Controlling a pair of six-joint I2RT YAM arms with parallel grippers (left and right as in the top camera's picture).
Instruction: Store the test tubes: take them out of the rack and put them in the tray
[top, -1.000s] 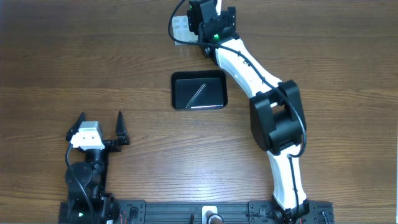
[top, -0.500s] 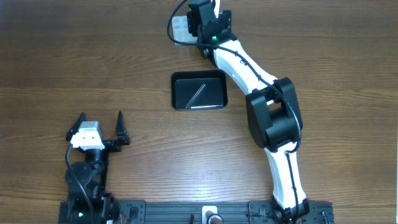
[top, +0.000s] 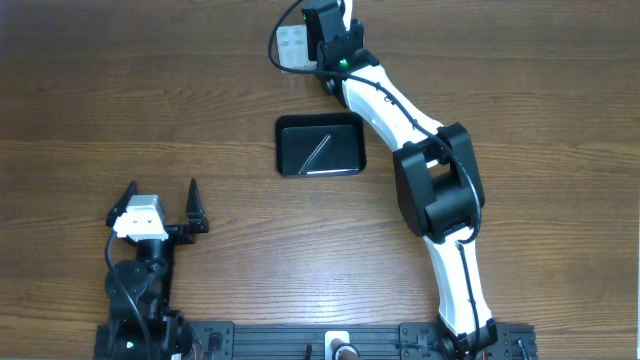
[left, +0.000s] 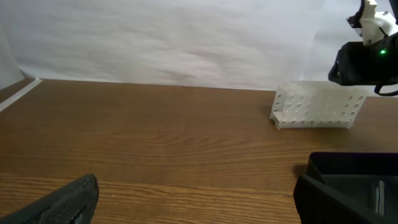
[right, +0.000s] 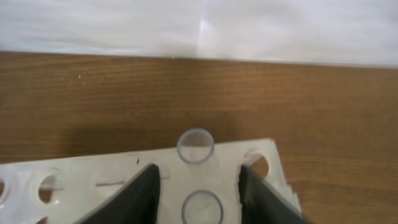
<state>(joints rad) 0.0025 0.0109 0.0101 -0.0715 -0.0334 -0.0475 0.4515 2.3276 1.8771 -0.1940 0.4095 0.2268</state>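
Right pincer (right: 196, 173) hangs over the white rack (right: 81, 186) at the far side of the bench (top: 520, 80), its two dark fingers (right: 144, 190) apart and touching nothing. Between them sits the near tube (right: 202, 208), upright in its hole, long axis straight down into the rack and open round mouth facing up. The far tube (right: 195, 146) stands the same way just beyond it, at the rack's outer edge. Nearer the arms' bases, the black tray (top: 279, 146) holds a loose tube (top: 319, 150) lying flat, slanted across the tray floor with one end toward the rack. Left pincer (top: 162, 200) sits low by its own base, well apart from the tray, fingers spread wide and holding nothing.
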